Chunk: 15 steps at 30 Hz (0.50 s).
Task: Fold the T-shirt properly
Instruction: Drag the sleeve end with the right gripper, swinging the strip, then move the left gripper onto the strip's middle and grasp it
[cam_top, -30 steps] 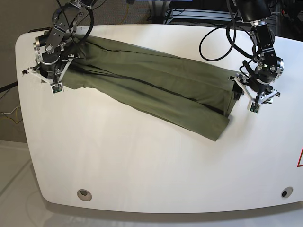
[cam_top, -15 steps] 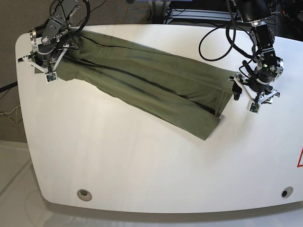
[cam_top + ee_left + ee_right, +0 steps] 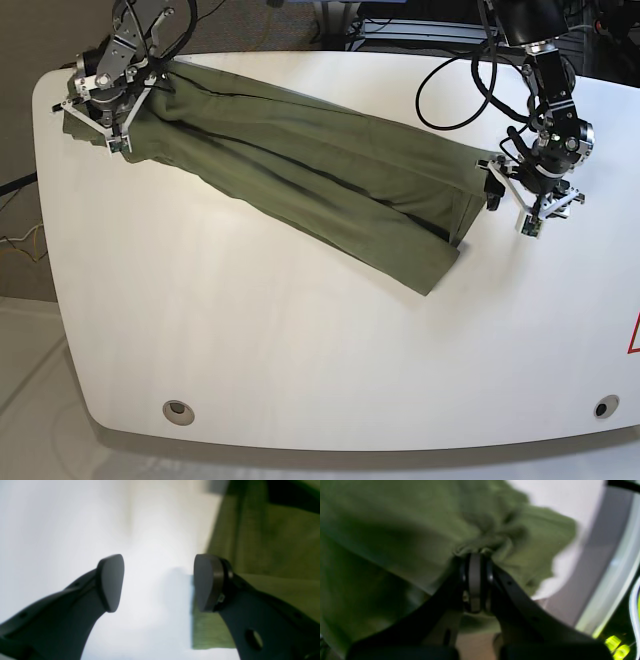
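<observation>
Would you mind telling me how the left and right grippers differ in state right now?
The left gripper is open, nothing between its pads, beside the T-shirt edge; the right gripper is shut on bunched cloth. The left sits over bare table; the right at the table's far corner. Both have dark pads.

**Colours on the table**

The T-shirt [image 3: 300,175] is plain olive green with no print or pattern, darker in its creases and folds. The table [image 3: 300,340] is plain glossy white, with a small red mark [image 3: 634,335] at its edge. Both grippers have matt black fingers [image 3: 110,580] and pads, on white brackets [image 3: 535,205] with black cables [image 3: 470,85]. The floor beyond is pale grey
</observation>
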### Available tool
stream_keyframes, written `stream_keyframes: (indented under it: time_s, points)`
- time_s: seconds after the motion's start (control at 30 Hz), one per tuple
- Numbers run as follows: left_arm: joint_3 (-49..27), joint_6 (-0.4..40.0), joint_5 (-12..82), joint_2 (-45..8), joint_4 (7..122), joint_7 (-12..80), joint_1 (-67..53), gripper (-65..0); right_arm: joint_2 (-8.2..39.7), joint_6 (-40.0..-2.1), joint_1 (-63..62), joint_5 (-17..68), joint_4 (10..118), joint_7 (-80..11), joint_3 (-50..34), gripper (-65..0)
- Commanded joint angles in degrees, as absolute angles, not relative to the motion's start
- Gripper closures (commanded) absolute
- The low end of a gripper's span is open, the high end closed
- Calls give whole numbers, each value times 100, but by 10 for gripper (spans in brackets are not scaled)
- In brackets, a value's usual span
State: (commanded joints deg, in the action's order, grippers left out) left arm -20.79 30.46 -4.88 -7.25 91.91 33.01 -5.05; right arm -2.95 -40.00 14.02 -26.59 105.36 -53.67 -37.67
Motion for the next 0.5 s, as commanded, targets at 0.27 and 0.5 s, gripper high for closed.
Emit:
stream_keyframes:
  time_s: [0.27,0.5]
  points:
    - [-2079,3046,-488,-725,9200,3301,-505,-393,-286,-4000,1226,-2668,9859,-5191,-3767,0]
    - [-2079,3046,-479,-725,9323,3301,-497,-393,-286,-4000,1209,-2668,9842,-5130,-3767,-14]
